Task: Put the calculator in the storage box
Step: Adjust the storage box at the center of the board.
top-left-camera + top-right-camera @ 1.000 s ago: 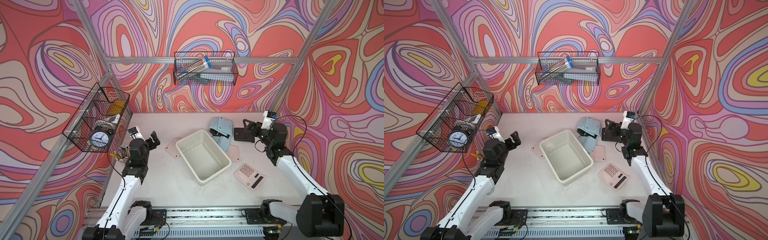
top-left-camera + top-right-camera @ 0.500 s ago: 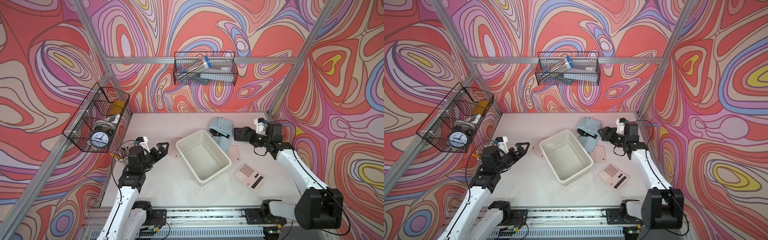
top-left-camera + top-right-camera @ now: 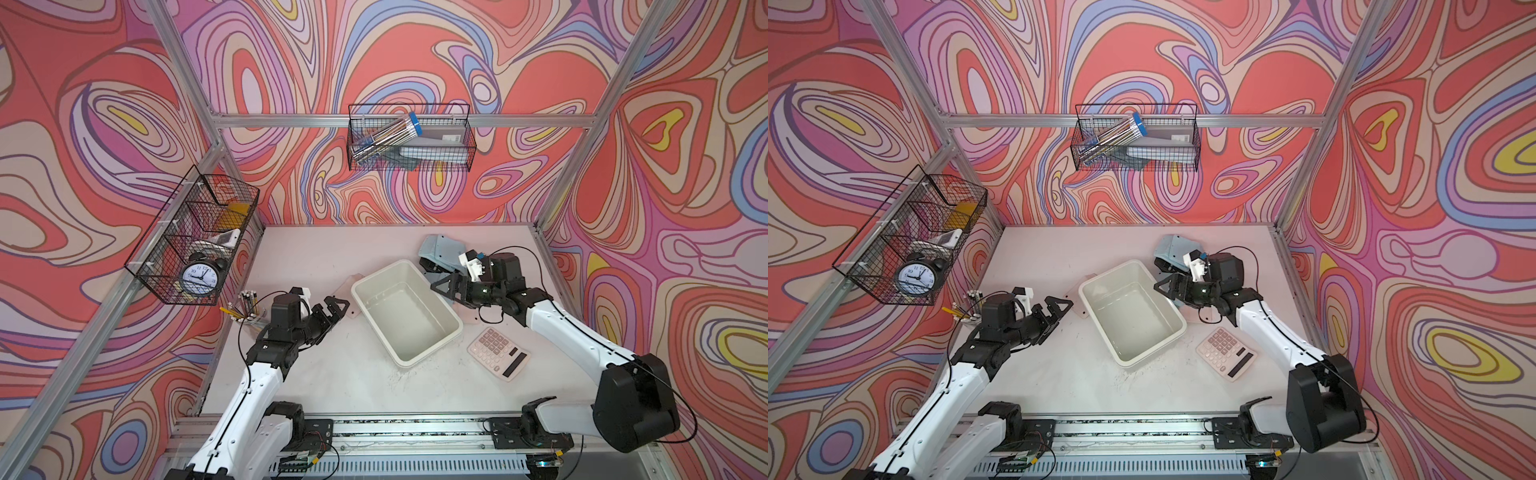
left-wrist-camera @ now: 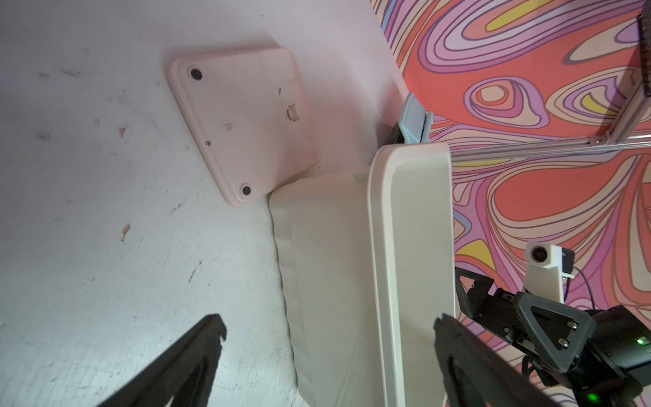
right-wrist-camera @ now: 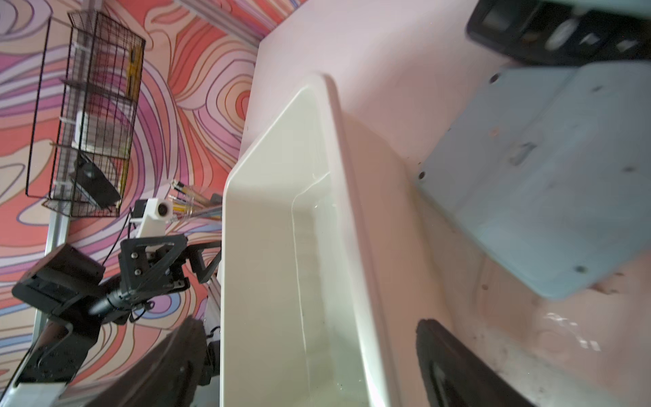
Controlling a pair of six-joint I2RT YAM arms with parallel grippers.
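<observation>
The pink calculator (image 3: 498,352) (image 3: 1226,353) lies face up on the table, right of the storage box and under my right forearm. The storage box (image 3: 405,309) (image 3: 1130,313), a cream-white tub, stands empty and angled mid-table. My left gripper (image 3: 338,303) (image 3: 1061,305) is open at the box's left end; in the left wrist view this gripper (image 4: 329,324) straddles the box's rim (image 4: 380,246). At the box's right far corner my right gripper (image 3: 442,289) (image 3: 1167,286) is open; in the right wrist view it (image 5: 310,327) spans the long wall (image 5: 355,246). Neither holds anything.
A face-down pink calculator (image 3: 348,291) (image 4: 246,127) touches the box's left corner. Blue calculators (image 3: 440,249) (image 5: 546,176) lie stacked behind the right gripper. A pencil cup (image 3: 249,305) stands at the left edge. Black wire baskets (image 3: 195,245) (image 3: 409,137) hang on the walls.
Both arms have swung down and in toward the storage box, the left gripper moving right to its left end and the right gripper moving left to its far right corner. The calculator has not moved.
</observation>
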